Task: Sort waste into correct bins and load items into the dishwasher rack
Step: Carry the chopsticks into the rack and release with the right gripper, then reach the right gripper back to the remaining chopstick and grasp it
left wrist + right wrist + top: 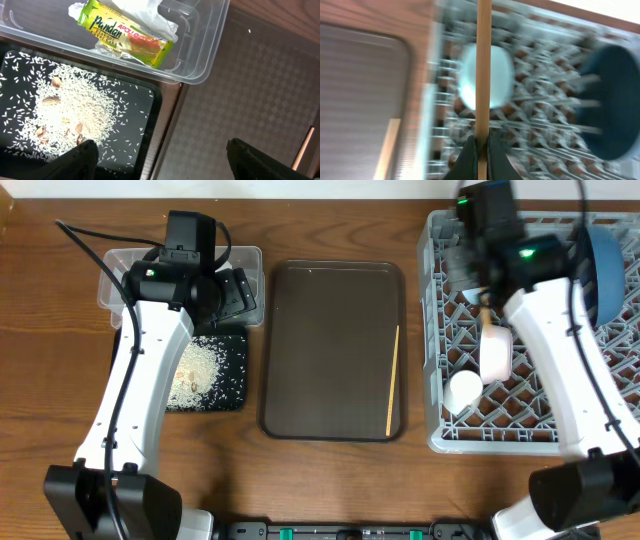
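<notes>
Wooden chopstick (484, 75) was pinched near one end by the closed right gripper (481, 146) above the dishwasher rack (432, 330), evidently for loading. Second chopstick (392, 380) lay on the brown serving tray (330, 300). Left gripper (160, 160) hung wide open, empty, over the black tray (156, 107).

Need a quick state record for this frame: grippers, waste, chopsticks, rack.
left gripper: open, empty, at the edge of the black tray
right gripper: shut on a chopstick, over the rack
clear tub: wrapper and napkin inside
black tray: loose rice on it
brown tray: second chopstick lying along its right side
rack contents: blue dish at the far right; pale dishes nearer the left
</notes>
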{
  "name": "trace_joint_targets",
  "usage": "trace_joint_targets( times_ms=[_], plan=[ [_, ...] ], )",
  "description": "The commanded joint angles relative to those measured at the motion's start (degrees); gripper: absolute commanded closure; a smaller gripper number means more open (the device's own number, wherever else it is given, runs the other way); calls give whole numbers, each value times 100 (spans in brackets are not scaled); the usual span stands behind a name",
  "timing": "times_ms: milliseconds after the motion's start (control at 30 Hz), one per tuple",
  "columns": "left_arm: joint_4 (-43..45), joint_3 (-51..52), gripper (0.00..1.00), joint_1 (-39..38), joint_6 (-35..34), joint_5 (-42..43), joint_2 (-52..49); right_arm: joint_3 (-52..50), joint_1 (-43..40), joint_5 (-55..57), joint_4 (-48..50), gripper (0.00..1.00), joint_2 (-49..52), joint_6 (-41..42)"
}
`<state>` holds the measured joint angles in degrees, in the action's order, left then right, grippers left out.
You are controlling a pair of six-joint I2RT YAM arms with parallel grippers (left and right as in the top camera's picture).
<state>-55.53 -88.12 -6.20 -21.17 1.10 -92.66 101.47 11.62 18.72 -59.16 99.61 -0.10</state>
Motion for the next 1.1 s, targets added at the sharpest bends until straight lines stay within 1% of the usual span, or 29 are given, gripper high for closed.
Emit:
trace_joint_targets(
  times_ms=[0, 167, 233, 367, 600, 633, 700, 733, 900, 1067],
  plan=[
    [-15, -94, 15, 17, 7, -52, 72, -7, -494, 133, 2, 99, 107, -691],
    [-15, -94, 15, 17, 7, -52, 72, -7, -1137, -302, 175, 99, 234, -1272],
    [-15, -94, 15, 17, 7, -52, 72, -7, -1320, -319, 219, 99, 295, -1320],
    [-15, -94, 15, 17, 7, -52, 72, -9, -1600, -579, 291, 98, 531, -1784],
    [-15, -94, 15, 17, 7, -52, 72, -9, -1961, -772, 439, 99, 1099, -1510],
    [-15, -94, 15, 17, 7, -52, 72, -9, -1958, -789, 437, 97, 1137, -1495],
    [-15, -94, 15, 17, 7, -52, 72, -9, -1937, -787, 446, 85, 1180, -1353],
    [-15, -94, 15, 17, 7, -52, 72, -7, -1930, -787, 455, 83, 1180, -1257],
    [-15, -94, 15, 17, 7, -52, 72, -4, -1906, -966, 511, 80, 1113, -1161],
    [-15, -94, 15, 17, 7, -52, 72, -4, -1829, -1464, 485, 74, 863, -1091]
  ],
)
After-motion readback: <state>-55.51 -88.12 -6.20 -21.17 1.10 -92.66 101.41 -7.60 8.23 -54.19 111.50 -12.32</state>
